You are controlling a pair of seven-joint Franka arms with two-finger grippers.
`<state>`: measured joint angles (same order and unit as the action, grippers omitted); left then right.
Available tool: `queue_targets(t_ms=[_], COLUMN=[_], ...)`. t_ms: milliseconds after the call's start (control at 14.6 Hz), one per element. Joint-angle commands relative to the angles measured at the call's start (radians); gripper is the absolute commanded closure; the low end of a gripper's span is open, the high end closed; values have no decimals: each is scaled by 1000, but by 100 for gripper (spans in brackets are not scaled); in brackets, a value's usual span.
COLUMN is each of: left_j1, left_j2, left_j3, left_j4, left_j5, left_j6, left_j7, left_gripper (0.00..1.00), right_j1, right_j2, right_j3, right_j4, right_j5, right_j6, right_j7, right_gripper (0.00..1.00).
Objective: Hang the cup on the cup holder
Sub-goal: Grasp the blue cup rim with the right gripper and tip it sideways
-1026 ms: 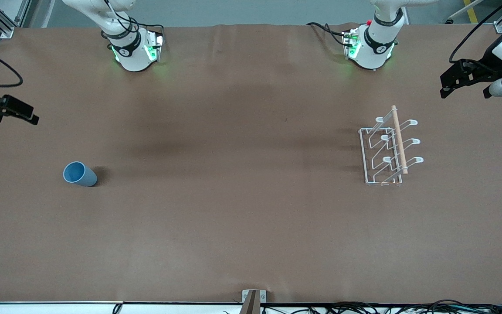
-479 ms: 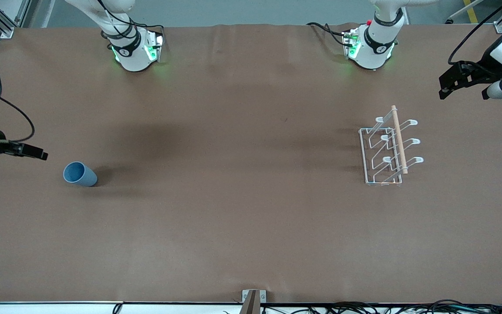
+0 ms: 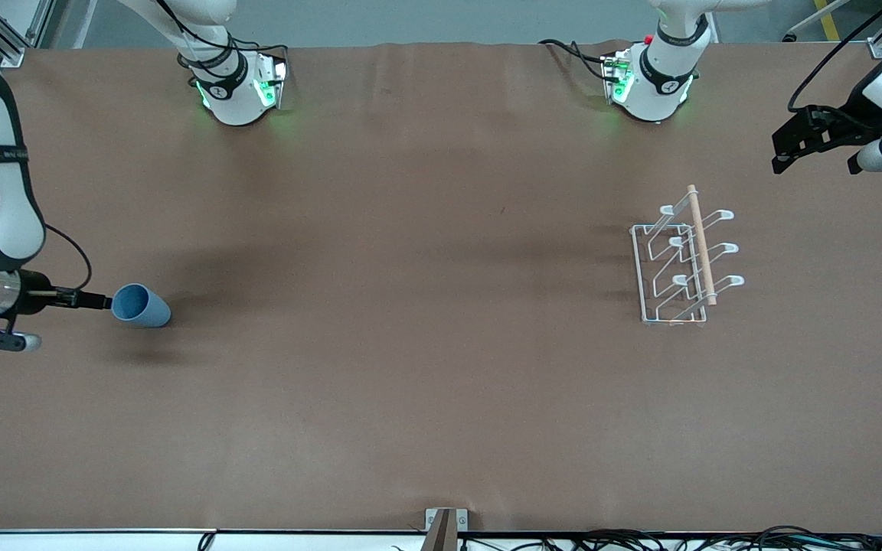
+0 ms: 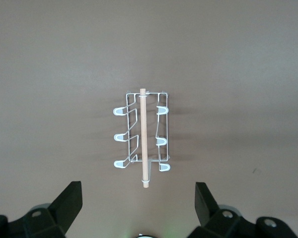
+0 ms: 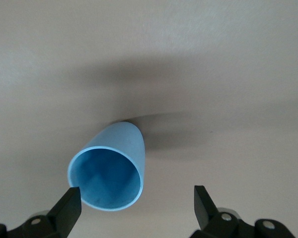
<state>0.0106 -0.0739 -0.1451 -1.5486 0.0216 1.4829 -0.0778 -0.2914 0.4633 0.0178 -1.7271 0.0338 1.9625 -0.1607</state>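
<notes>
The light-blue cup [image 3: 140,305] stands upright on the brown table near the right arm's end. In the right wrist view the cup [image 5: 109,171] shows its open mouth. My right gripper [image 3: 98,301] is open and empty, hanging beside and above the cup's rim; in its own view the gripper [image 5: 135,208] has one fingertip [image 5: 69,203] by the rim. The white wire cup holder [image 3: 682,264] with its wooden rod stands near the left arm's end and also shows in the left wrist view [image 4: 141,139]. My left gripper [image 3: 785,153] is open and empty, waiting high over that end; its own view [image 4: 138,208] shows it.
The two arm bases [image 3: 238,88] [image 3: 651,84] stand along the table's edge farthest from the front camera. A small metal bracket [image 3: 445,524] and cables lie at the edge nearest it. Bare brown table [image 3: 410,306] lies between cup and holder.
My right arm has swung in from the table's end and come down to the cup. The left arm, cup and holder have hardly moved.
</notes>
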Motion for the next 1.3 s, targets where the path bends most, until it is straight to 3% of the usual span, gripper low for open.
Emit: queue_targets(t_ms=[0,205,547,616,889,1095,1232], left_j1=[3,3,6,5,6,6,6], left_j2=[9,9,9,11,11,11,11], left_j3=[-4,-4,-4,-4,-4,-2,-2], left_j4=[18,18,18,18,19,18,18], left_j5=[-3,-5,3,3,5,5,5], left_j6=[-9,-9,-9,-9,-9,-9,-9], left_j7=[13,13,12,12,13,15,16], left_gripper=[0,0,0,0,0,0,0], right_j1=[-17,-17,-18,-25,-17,4,9], right_j2=[0,8,11,11,-5,-78,-109], right_j3=[14,16,16,16,21,43,63], right_j4=[-49,-117,-157,-157,-152,-134,-109], right_j5=[1,1,12,12,12,18,81], right_j6=[39,154,210,210,146,23,-61], right_j7=[-37,-37,-74,-77,-76,-65,-63], right_gripper=[0,8,89,98,99,99,99])
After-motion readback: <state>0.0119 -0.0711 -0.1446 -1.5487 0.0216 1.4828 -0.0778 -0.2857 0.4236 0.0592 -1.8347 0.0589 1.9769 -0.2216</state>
